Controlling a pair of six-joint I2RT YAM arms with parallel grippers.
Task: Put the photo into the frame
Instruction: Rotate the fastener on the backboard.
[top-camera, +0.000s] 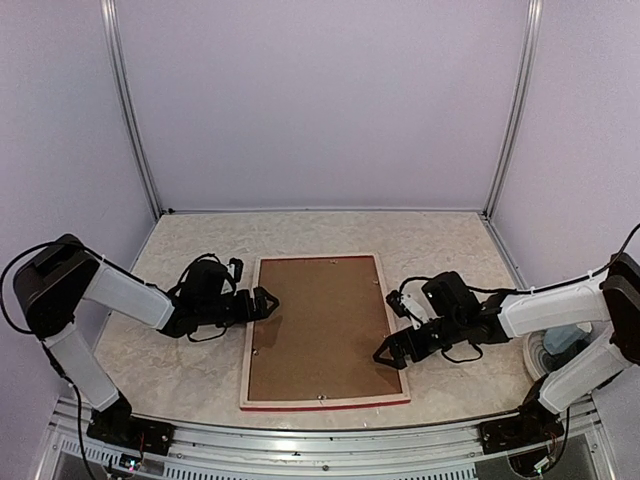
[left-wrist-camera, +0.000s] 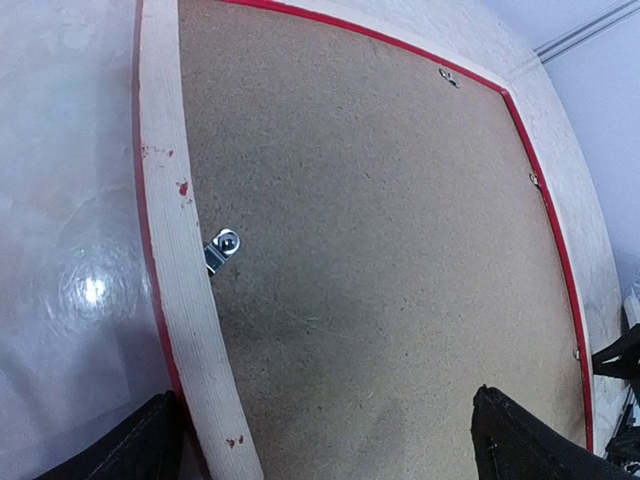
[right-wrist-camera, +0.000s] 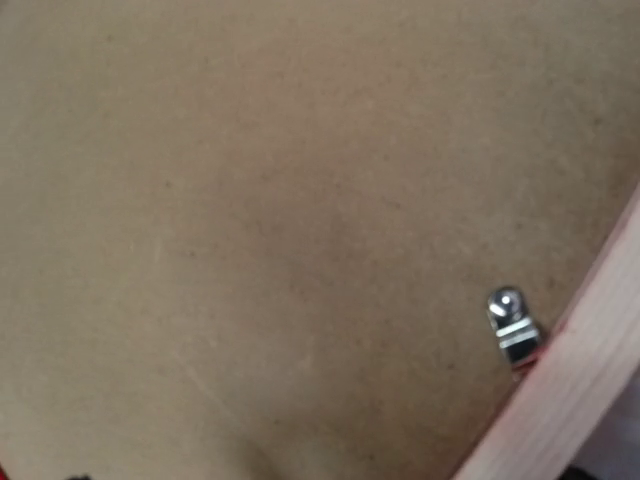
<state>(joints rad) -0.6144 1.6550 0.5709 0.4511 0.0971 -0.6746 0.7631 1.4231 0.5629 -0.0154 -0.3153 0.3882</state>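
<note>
The frame (top-camera: 246, 372) lies face down in the middle of the table, pale wood back up, red showing along its edges. A brown backing board (top-camera: 318, 325) fills it, with small metal clips (left-wrist-camera: 222, 248) along the rails. The photo is hidden. My left gripper (top-camera: 262, 303) is open at the frame's left rail (left-wrist-camera: 180, 280); one finger is outside the rail and the other is over the board (left-wrist-camera: 380, 250). My right gripper (top-camera: 388, 353) is open at the right rail (right-wrist-camera: 585, 385), low over the board (right-wrist-camera: 280, 200) beside a clip (right-wrist-camera: 512, 325). Neither gripper holds anything.
The marbled tabletop (top-camera: 200, 250) is bordered by lilac walls with aluminium posts at the back corners. A white and blue object (top-camera: 560, 345) sits off the table's right edge behind my right arm. A metal rail (top-camera: 330, 440) runs along the near edge.
</note>
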